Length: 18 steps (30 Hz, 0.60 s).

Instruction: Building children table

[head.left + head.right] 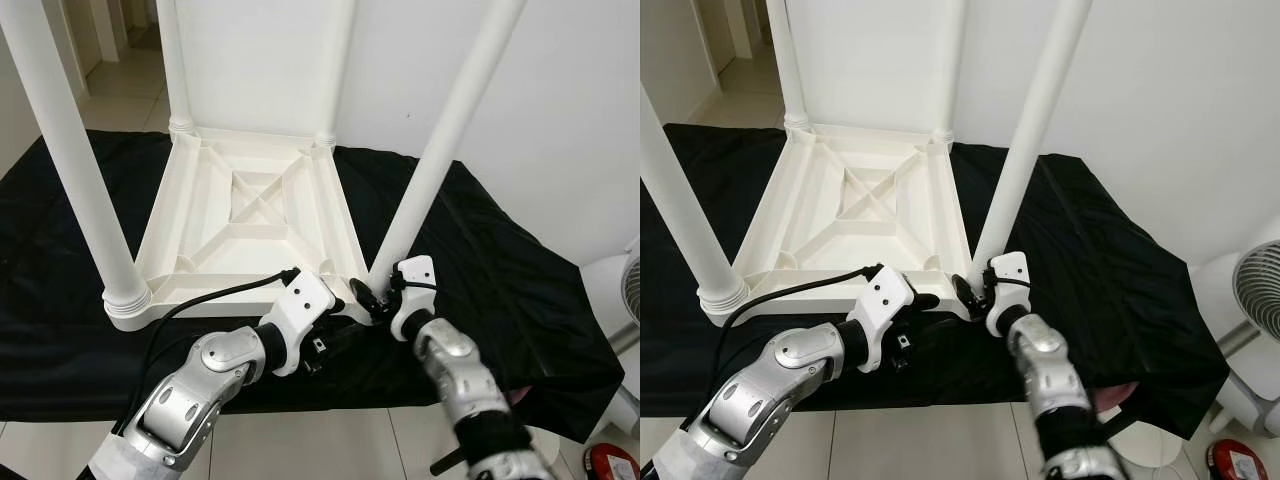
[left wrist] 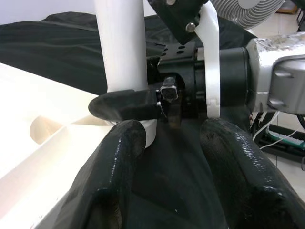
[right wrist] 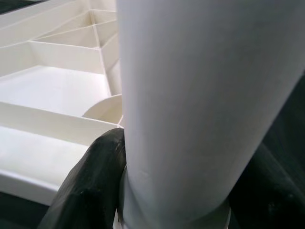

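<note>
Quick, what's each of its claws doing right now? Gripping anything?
Left gripper: open, holding nothing, hovering at the tabletop corner.
Right gripper: shut on the near right leg, at its base.

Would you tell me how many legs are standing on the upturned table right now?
4: near left leg, far left leg, far right leg, and the near right leg, gripped at its base by the right gripper.
</note>
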### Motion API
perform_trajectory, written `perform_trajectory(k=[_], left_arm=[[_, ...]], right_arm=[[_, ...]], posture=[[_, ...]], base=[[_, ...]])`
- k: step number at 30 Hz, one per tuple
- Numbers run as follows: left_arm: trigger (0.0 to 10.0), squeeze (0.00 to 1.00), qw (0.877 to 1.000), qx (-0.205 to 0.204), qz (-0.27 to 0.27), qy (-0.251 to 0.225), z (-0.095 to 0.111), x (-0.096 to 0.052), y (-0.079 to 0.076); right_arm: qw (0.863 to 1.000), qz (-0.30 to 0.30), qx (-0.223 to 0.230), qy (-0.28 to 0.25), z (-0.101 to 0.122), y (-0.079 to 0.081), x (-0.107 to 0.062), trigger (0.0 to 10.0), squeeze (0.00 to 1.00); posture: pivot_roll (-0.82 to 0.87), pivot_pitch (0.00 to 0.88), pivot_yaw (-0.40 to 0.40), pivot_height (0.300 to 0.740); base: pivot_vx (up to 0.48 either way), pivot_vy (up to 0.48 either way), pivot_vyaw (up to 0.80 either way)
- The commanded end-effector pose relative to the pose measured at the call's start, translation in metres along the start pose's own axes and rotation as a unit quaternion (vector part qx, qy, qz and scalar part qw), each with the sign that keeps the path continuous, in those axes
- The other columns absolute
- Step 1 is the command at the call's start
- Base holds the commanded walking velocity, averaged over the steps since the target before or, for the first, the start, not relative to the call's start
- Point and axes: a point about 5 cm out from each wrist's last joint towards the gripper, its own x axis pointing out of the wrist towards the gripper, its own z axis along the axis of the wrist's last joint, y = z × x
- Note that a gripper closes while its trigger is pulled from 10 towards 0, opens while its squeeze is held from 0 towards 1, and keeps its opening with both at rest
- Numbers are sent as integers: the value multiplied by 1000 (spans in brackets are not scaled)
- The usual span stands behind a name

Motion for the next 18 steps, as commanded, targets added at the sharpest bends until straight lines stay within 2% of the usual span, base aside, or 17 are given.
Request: perform_trajectory(k=[1,3,5,9,14,15,18], left_arm=[[10000,0,1000,2,-22,-6,2,2,-5],[10000,0,1000,1,-22,-7,2,2,-7],[10000,0,1000,0,-22,-7,2,2,-7],[10000,0,1000,-1,-19,-6,2,1,-7],[10000,0,1000,-2,-17,-6,1,1,-7],[10000,0,1000,-2,-16,-6,1,0,-7],[10000,0,1000,-2,-15,-6,1,0,-7]], right_arm=[[997,-65,34,34,-17,2,-4,10000,0],[992,-109,42,39,-20,8,-6,10000,0],[991,-116,44,40,-20,11,-6,10000,0],[992,-109,42,41,-18,17,-7,10000,0],[993,-111,33,38,-12,15,-10,10000,0],[992,-116,36,32,-8,13,-12,10000,988],[992,-118,40,19,-3,8,-15,10000,1000]], posture=[[23,0,-129,740],[26,0,-136,740],[26,0,-136,740],[30,0,-142,740],[29,0,-145,740],[29,0,-147,740],[28,0,-153,740]], base=[[0,0,0],[0,0,0],[0,0,0],[0,0,0],[0,0,0],[0,0,0],[0,0,0]])
